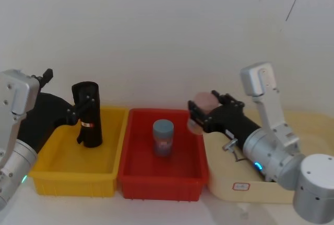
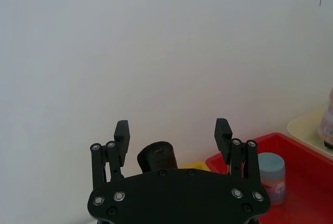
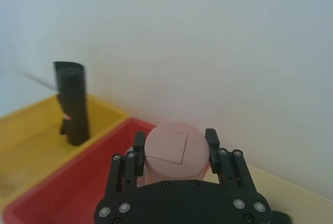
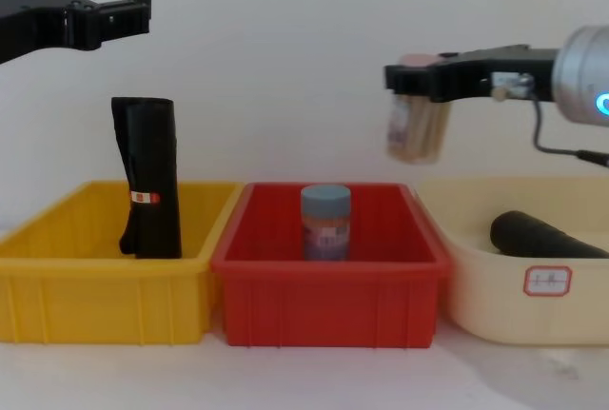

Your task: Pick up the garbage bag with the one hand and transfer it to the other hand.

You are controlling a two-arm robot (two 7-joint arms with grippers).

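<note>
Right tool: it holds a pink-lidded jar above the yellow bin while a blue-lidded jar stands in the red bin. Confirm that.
Not quite. The right tool holds the pink-lidded jar above the right end of the red bin, not the yellow bin, as the chest view shows. The blue-lidded jar does stand in the red bin.

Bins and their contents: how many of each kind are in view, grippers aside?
Bins: 3 (yellow bin, red bin, cream bin)
Black rolls: 2 (garbage bag upright in yellow, black roll lying in cream)
Jars: 2 (blue-lidded jar in red, pink-lidded jar in the right gripper)
Total: 7
</note>
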